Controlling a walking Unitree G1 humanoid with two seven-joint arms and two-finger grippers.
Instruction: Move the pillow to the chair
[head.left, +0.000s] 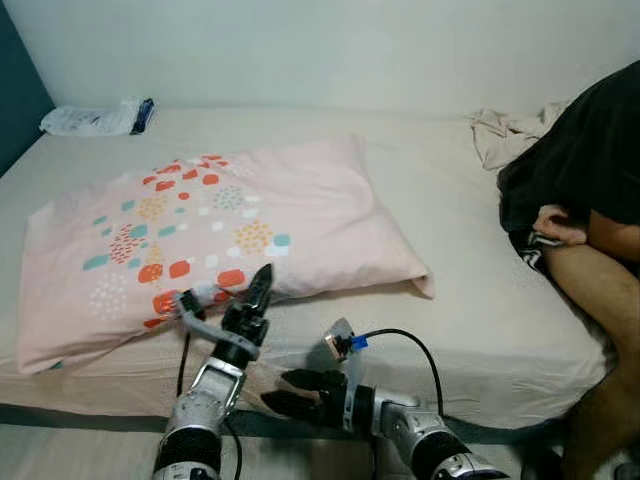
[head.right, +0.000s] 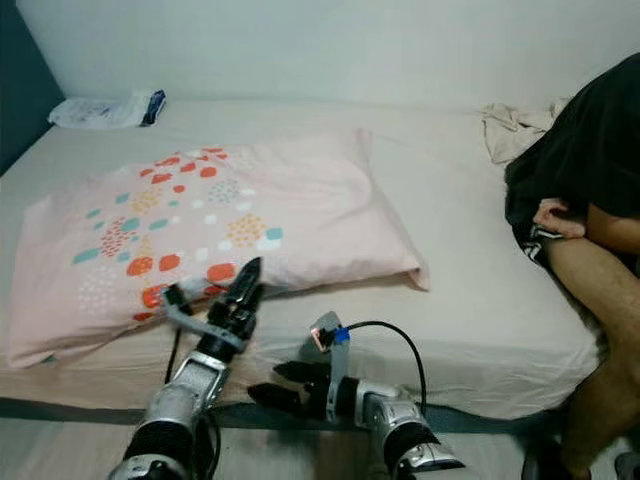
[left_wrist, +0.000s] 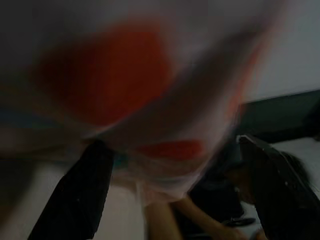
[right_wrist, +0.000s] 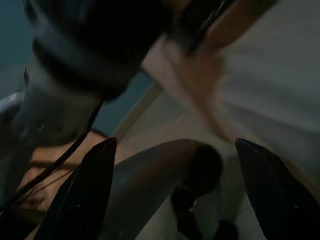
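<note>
- Left eye view: the pillow (head.left: 200, 240) lies on the bed (head.left: 470, 260), left of centre. The left gripper (head.left: 255, 300) reaches its near edge. To do this step well, I judge it should bite deep into the edge fabric before lifting.
- Right eye view: the right gripper (head.right: 283, 385) hangs low at the bed's near side, fingers apart, empty. A person (head.right: 590, 200) sits far right.
- Left wrist view: blurred pillow fabric lies between the spread fingers (left_wrist: 75, 195); not clamped.
- Right wrist view: fingers (right_wrist: 85, 195) wide apart, holding nothing.
</note>
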